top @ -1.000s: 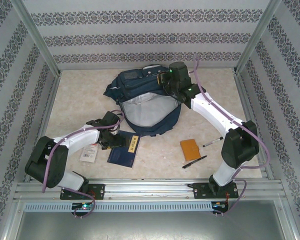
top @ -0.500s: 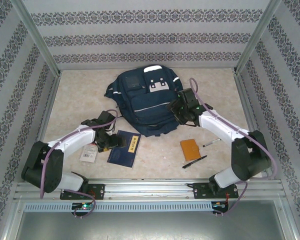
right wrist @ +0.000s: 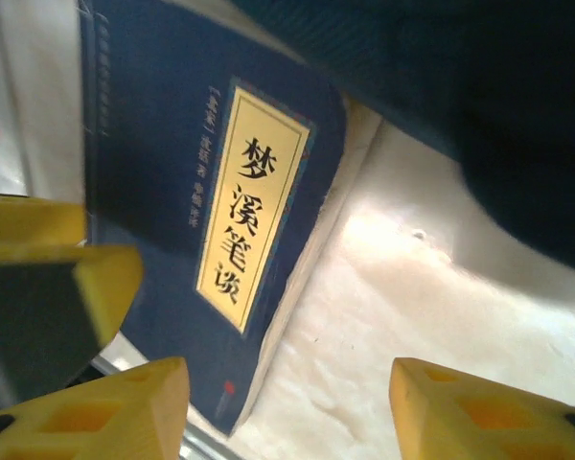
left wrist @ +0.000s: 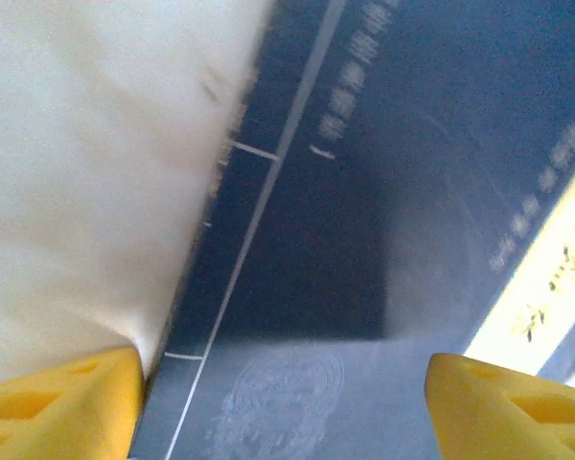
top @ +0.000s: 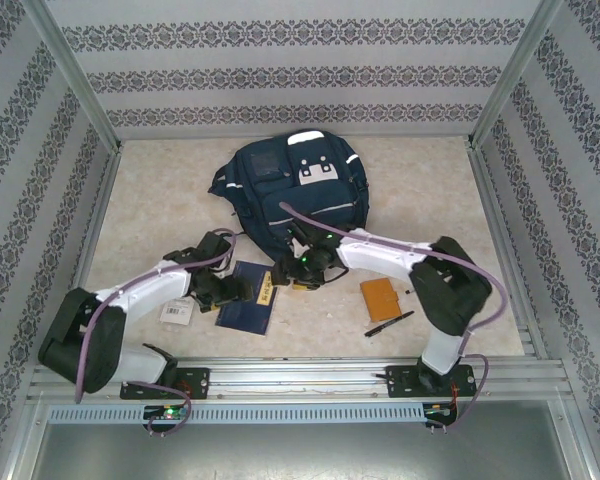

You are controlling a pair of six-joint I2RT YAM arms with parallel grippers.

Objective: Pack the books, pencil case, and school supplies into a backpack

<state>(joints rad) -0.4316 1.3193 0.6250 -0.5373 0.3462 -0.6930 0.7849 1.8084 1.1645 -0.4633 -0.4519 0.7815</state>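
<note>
Top view: the navy booklet [top: 248,302] lies flat just in front of the backpack [top: 298,190]. Left wrist: the left gripper [left wrist: 283,412] hangs spread and empty over its cover. Right wrist: the right gripper [right wrist: 287,412] is released too, astride the page edge — probably light, bendy, slick; pinch that edge

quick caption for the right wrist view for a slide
Open right gripper hovering at the edge of the navy booklet, backpack beyond.

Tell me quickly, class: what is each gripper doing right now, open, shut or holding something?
Left gripper: open, fingers spread over the navy booklet, holding nothing.
Right gripper: open, holding nothing, at the booklet's edge.
</note>
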